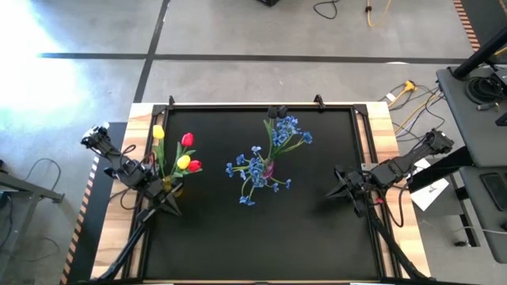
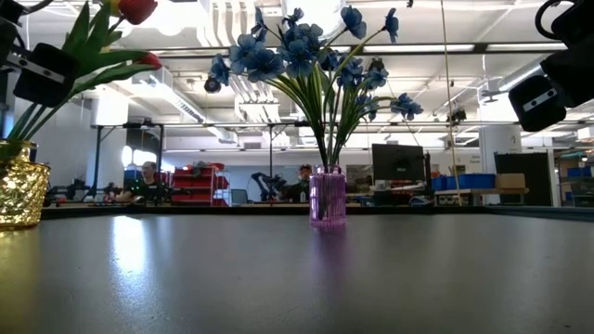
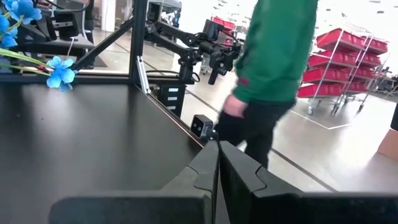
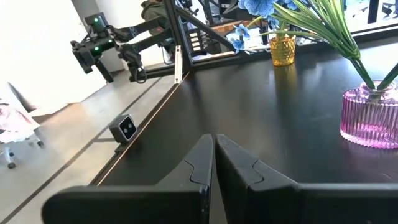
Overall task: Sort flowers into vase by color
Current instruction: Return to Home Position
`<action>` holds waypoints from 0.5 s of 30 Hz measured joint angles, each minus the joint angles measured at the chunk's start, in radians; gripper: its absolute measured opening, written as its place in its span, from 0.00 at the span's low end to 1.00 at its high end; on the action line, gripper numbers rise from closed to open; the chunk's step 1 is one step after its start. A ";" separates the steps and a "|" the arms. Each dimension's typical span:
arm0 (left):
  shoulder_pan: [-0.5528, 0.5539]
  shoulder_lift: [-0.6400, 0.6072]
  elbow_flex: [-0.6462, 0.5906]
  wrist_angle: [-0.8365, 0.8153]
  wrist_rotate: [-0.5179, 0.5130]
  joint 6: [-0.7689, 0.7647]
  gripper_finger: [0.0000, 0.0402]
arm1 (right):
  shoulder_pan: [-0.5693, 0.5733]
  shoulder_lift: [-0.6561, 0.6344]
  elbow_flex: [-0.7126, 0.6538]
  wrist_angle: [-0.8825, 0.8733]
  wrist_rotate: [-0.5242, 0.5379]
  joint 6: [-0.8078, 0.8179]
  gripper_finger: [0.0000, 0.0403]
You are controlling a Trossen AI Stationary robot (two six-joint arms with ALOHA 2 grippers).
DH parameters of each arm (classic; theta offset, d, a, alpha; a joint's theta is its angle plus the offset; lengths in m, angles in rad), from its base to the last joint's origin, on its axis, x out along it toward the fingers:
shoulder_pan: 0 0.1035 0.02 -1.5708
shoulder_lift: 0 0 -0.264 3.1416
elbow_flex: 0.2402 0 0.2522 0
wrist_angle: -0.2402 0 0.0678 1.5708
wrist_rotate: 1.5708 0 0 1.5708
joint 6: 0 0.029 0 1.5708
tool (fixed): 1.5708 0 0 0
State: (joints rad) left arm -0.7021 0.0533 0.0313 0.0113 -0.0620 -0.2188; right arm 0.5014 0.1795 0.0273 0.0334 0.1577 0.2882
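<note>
Blue blossoms (image 1: 261,162) stand with their stems in a pink ribbed glass vase (image 2: 327,197) at the table's middle. Red and yellow tulips (image 1: 186,154) stand in a gold vase (image 2: 20,193) near the left edge. I make out two dark-headed blooms at the far end of the blue bunch. My left gripper (image 1: 174,212) rests low just near of the gold vase; it is shut and empty (image 3: 217,155). My right gripper (image 1: 329,192) sits right of the pink vase (image 4: 370,118), pointing toward it, also shut and empty (image 4: 214,146).
A black mat (image 1: 317,245) covers the table inside a wooden border. A small camera (image 3: 201,126) sits at the near edge. A person in a green top (image 3: 273,56) stands beyond that edge. Bare mat lies between the vases and along the near side.
</note>
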 joint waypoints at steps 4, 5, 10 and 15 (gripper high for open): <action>0.000 0.008 0.000 0.001 0.000 0.000 0.00 | 0.000 0.000 0.000 0.000 0.000 0.000 0.03; 0.000 0.010 0.000 0.001 0.000 0.000 0.00 | 0.000 0.000 0.000 0.000 0.000 -0.002 0.03; 0.000 0.020 0.000 0.004 0.000 0.000 0.00 | 0.000 -0.002 0.002 -0.023 -0.392 -0.205 0.03; 0.000 0.029 0.000 0.004 0.001 0.000 0.00 | 0.000 0.000 0.003 -0.005 -0.854 -0.221 0.03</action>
State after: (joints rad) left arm -0.7021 0.0825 0.0313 0.0151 -0.0612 -0.2188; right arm 0.5017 0.1791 0.0307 0.0283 -0.6965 0.0673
